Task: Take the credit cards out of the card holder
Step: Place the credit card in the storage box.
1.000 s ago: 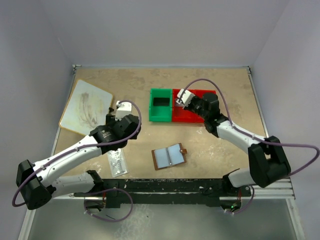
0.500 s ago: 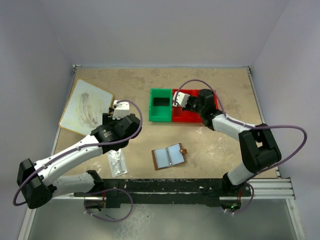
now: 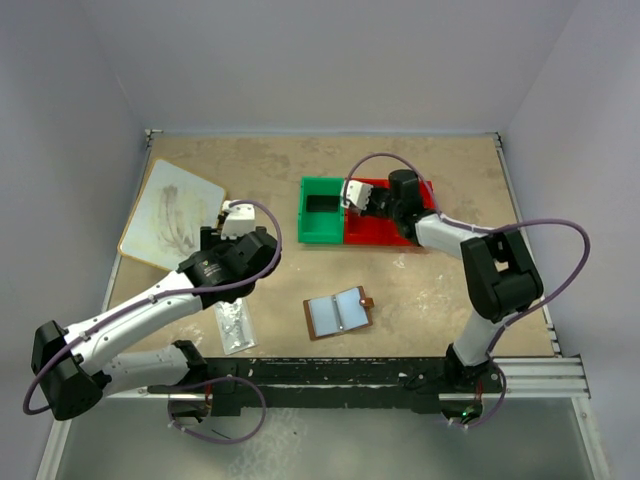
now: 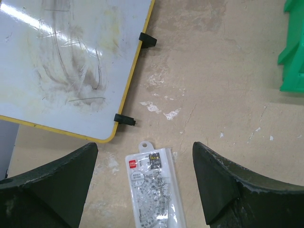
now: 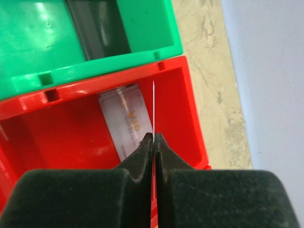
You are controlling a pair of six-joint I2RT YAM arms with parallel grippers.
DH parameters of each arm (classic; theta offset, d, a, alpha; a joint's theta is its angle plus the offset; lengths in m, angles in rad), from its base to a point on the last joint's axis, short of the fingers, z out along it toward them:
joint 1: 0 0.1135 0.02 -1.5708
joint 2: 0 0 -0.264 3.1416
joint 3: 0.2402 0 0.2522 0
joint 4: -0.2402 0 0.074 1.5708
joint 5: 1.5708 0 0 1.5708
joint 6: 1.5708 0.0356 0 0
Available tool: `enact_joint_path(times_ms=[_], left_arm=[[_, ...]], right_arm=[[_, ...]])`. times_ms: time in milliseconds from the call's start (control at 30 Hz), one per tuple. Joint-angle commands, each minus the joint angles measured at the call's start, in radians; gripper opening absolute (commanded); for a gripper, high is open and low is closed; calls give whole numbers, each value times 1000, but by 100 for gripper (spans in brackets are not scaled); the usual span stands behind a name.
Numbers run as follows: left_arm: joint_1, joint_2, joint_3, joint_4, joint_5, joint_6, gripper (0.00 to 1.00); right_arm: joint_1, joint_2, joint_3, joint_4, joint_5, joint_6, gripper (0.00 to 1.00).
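The right pincer was pressed together on a thin edge-on credit card. Only a pale sliver of it showed, standing up from the fingertips, so its colour could not be told. It hung over the red plastic bin, where a pale flat credit card with gold VIP lettering already lay on the floor. The green plastic bin sat touching the red one; something dark grey showed inside it, too unclear to name.

The small brown leather card holder lay open on the tan counter near the arm bases, well apart from both bins. Its bluish-grey pockets faced up and looked empty.

The left pincer was spread wide and held nothing. It hovered above a clear speckled packet with a red mark, near the yellow-edged whiteboard.

The step in hand looked like the drop-off of the last card — the extraction itself seemed done. The next move called for parting the right fingers so the card fell inside the red walls. As the card stood upright, lowering it a little first would likely keep it from tipping against the rim.
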Motion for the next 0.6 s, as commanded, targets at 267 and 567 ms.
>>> enact_joint_path(times_ms=[267,567], left_arm=[[3,-23,32,3,-33,-11,79],[2,-26,31,6,-26,-7,79]], right_arm=[[-5,72,158,-94,16,-70,0],[-5,139,223,-159,24,-91,0]])
